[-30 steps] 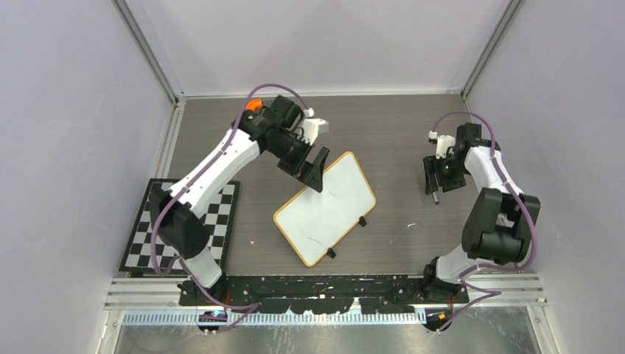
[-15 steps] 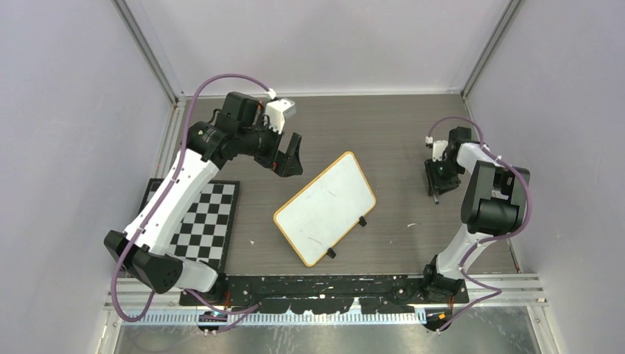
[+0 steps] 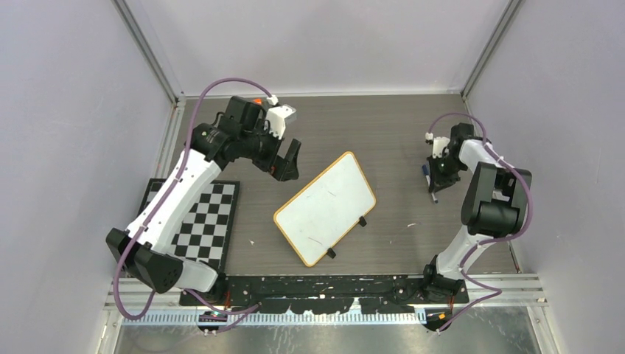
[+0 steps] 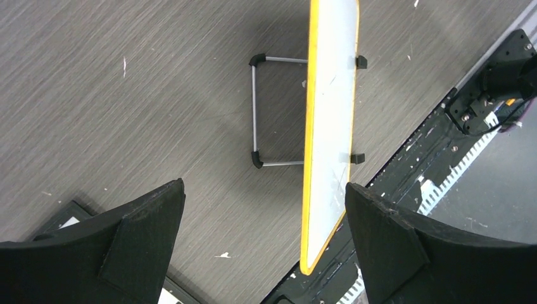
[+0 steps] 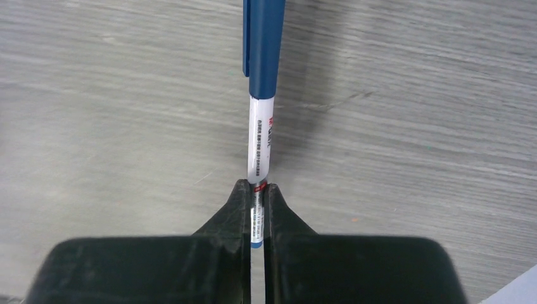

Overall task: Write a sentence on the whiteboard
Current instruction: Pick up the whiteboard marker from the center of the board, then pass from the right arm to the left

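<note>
The whiteboard (image 3: 324, 208), white with a yellow-tan rim and black clip feet, lies slanted mid-table. Its face carries only faint smudges and no sentence shows on it. In the left wrist view the whiteboard (image 4: 330, 126) appears nearly edge-on, propped on a wire stand (image 4: 255, 111). My left gripper (image 3: 287, 161) hovers off the board's upper left corner, open and empty (image 4: 263, 190). At the right, my right gripper (image 3: 435, 181) is shut on a marker (image 5: 261, 136) with a white barrel and a blue cap (image 5: 264, 38). It holds the barrel's tail end, low over the table.
A black-and-white checkerboard mat (image 3: 193, 225) lies at the left, under the left arm. A black rail (image 3: 324, 286) runs along the near edge; in the left wrist view the rail (image 4: 481, 95) sits just beyond the board. Walls close in the back and sides.
The left arm has pulled back leftward from the board's top corner, its gripper open. The right gripper's jaws have closed onto the marker on the table.
</note>
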You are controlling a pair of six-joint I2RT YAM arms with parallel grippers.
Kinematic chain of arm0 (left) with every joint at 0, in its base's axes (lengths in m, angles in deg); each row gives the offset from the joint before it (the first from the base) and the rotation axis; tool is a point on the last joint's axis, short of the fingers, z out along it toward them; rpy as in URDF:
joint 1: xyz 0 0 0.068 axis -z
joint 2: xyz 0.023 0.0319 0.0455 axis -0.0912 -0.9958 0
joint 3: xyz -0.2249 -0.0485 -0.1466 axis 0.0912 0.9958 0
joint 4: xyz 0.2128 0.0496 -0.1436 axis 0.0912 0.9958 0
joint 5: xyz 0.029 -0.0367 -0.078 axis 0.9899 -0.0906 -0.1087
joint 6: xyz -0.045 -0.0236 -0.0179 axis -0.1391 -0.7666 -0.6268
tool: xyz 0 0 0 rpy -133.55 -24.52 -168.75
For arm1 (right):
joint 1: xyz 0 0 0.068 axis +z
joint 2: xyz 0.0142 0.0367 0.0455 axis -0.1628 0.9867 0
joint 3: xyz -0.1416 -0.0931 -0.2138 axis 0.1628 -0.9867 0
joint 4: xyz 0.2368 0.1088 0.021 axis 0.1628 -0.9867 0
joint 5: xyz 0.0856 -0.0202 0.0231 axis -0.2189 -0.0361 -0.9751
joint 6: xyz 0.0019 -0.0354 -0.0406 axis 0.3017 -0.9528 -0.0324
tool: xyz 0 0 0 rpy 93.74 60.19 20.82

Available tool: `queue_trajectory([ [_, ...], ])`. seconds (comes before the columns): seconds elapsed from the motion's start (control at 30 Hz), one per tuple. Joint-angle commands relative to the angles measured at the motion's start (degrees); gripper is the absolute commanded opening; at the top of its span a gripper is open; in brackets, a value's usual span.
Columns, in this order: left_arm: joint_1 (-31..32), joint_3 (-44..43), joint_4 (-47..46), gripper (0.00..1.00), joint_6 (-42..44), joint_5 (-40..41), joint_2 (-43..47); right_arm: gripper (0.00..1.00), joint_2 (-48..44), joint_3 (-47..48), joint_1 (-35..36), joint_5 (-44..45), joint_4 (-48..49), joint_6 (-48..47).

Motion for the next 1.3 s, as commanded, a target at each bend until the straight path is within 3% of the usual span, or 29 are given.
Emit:
queue_trajectory([
  [0.0,0.1,-6.9,4.7,1.00,8.5,-5.3,0.7,0.00,-9.8,8.9,0.8,-11.1,-11.5,-0.9],
  [0.1,0.1,-10.7,7.2,1.00,13.3,-6.8,0.7,0.00,-14.6,14.7,4.0,-16.9,-19.0,0.6],
  [0.27,0.1,-9.4,5.0,1.00,18.7,-11.1,3.8,0.00,-22.9,19.1,13.4,-24.3,-24.5,5.8],
  [0.4,2.4,-10.9,3.4,1.00,30.6,-11.6,6.6,0.00,-26.5,21.3,21.7,-30.0,-27.0,8.9],
  [0.5,7.9,-11.1,2.8,0.99,42.7,-8.4,8.4,0.00,-27.5,22.1,26.2,-35.1,-28.7,10.8],
  [0.67,20.3,-6.0,-1.2,0.97,65.8,4.3,11.1,0.00,-28.2,21.7,32.1,-44.5,-30.3,12.8],
  [0.8,27.6,-3.0,-4.0,0.92,78.3,7.7,11.0,0.00,-28.4,21.2,37.2,-47.6,-31.8,13.4],
  [1.0,34.1,-1.6,-4.9,0.82,87.2,12.6,7.9,0.00,-28.6,18.4,40.8,-51.2,-30.8,15.4],
  [1.27,36.9,3.3,-10.4,0.64,88.5,18.0,5.7,0.00,-28.3,18.6,45.3,-51.6,-33.4,13.3],
])
